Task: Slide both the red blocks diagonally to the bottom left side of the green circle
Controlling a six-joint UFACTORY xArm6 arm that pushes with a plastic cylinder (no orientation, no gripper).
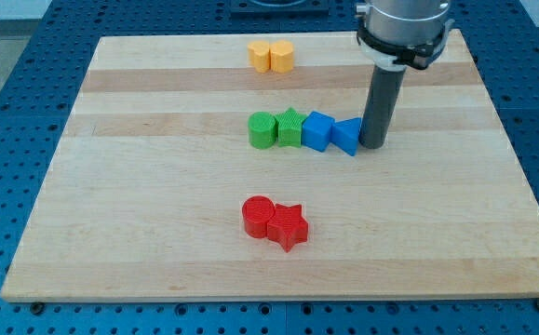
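You'll likely find the red round block [258, 216] and the red star block [289, 225] light, stiff and quick to skid on smooth wood; there's nothing to grip, so push on their right-hand faces. They sit touching, low in the middle of the wooden board [139, 233], already below the green circle [262, 130]. That circle heads a touching row: green star [290, 127], then two blue blocks [318, 130] [348, 136]. My tip [374, 144] has no jaws; it rests just beside the rightmost blue block, well apart from the reds. Two yellow blocks [271, 57] sit near the top
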